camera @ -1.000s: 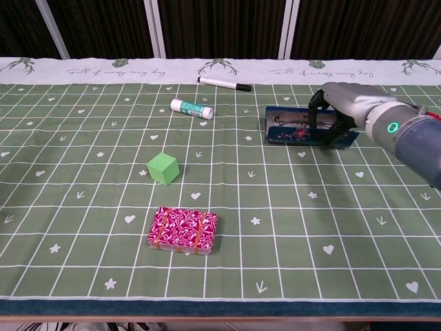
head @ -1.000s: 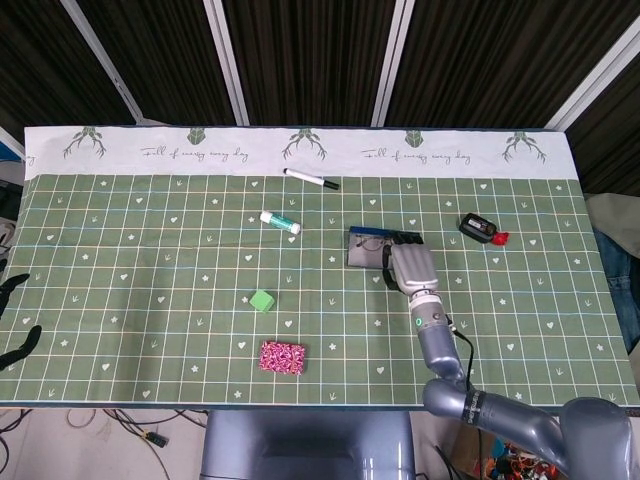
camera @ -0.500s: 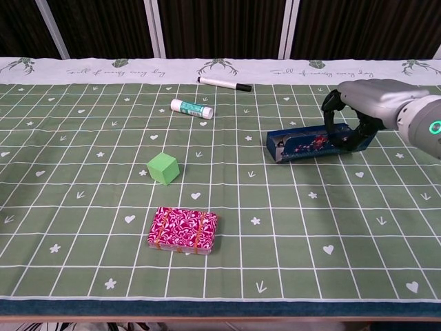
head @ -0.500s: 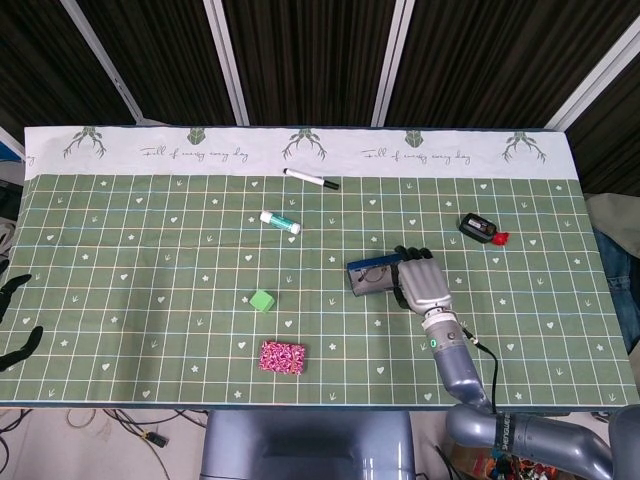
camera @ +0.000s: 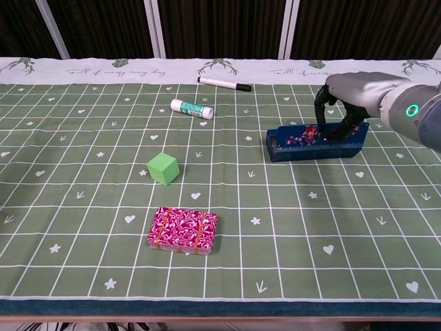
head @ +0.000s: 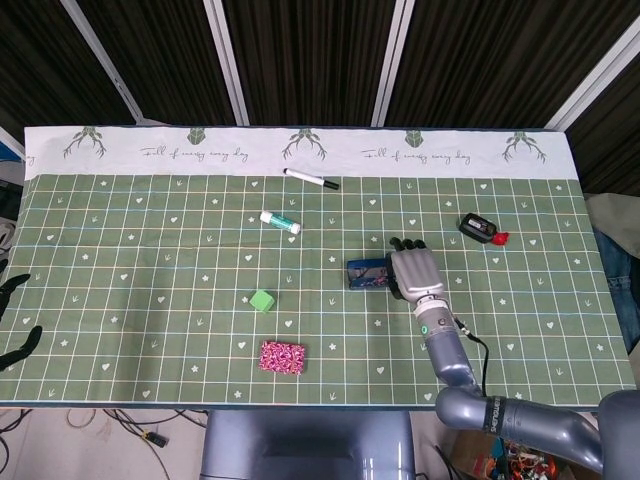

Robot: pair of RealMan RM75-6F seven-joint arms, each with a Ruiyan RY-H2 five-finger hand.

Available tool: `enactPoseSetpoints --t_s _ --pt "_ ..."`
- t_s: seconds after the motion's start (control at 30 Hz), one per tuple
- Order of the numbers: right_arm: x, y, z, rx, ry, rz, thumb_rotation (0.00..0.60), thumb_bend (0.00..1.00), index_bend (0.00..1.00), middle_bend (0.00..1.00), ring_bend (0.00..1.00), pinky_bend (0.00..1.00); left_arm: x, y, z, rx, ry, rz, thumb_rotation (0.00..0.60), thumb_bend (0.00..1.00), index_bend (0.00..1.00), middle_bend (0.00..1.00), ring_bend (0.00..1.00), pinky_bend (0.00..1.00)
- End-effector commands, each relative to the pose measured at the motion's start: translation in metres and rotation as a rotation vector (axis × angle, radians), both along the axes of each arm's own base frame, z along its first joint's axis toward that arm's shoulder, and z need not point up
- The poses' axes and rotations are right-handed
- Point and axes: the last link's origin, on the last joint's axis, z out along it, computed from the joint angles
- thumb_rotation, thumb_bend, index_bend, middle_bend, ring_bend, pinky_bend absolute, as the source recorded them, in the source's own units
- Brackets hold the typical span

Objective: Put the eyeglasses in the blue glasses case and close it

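Green gridded cloth (head: 150, 260) covers the table, with dark slatted panels behind. From the head view, the right hand (head: 415, 270) lies over the right end of the blue case (head: 368, 273), its fingers curled over the far edge. Well apart from it lie a marker (head: 311, 179), a glue stick (head: 280, 222), a green cube (head: 262, 300), a pink patterned box (head: 282, 356) and a black and red item (head: 481, 229). At the left edge, dark fingertips of the left hand (head: 14, 315) show; they stand apart and hold nothing.

From the chest view, the right hand (camera: 344, 102) grips the case (camera: 313, 141) from above, fingers hooked over its top. Glasses cannot be made out inside. Cube (camera: 163, 167) and box (camera: 182, 230) sit nearer the camera.
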Motion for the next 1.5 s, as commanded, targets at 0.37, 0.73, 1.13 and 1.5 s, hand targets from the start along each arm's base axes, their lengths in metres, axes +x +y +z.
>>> enactPoseSetpoints --t_s 0.37,0.73,1.13,1.5 --pt "0.003 -0.027 0.001 -0.002 0.029 -0.055 0.600 0.52 0.70 0.20 0.21 0.20 0.000 0.000 0.000 0.000 0.001 0.002 0.600 0.32 0.16 0.00 0.00 0.00" --pt "-0.004 -0.040 0.001 0.006 0.043 -0.113 0.600 0.52 0.70 0.20 0.21 0.20 0.000 0.000 0.000 0.000 0.001 0.003 0.600 0.32 0.16 0.00 0.00 0.00" --pt "-0.005 -0.048 -0.002 0.014 0.047 -0.125 0.600 0.52 0.48 0.20 0.20 0.20 0.000 0.000 0.001 0.000 0.002 0.004 0.600 0.32 0.15 0.00 0.00 0.00" --pt "-0.003 -0.052 -0.005 0.021 0.029 -0.139 0.600 0.49 0.09 0.14 0.18 0.20 -0.001 0.000 0.001 -0.002 0.000 0.006 0.600 0.32 0.16 0.00 0.00 0.00"
